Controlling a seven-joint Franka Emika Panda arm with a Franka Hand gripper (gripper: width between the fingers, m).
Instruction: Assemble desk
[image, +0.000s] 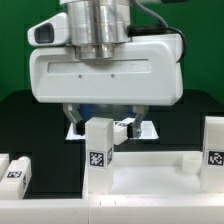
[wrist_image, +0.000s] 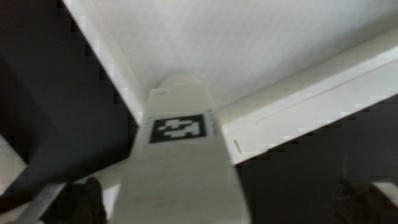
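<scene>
Hovering over the upright desk leg (image: 98, 152), my jaws straddle it, spread apart, second leg (image: 213, 150) at its three o'clock.

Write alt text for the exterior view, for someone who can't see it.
A white robot gripper hangs open just above a short white leg that stands upright at a corner of the white tabletop. A second upright leg stands at the exterior view's right and a third leg lies at its left. All three carry square tags.
</scene>
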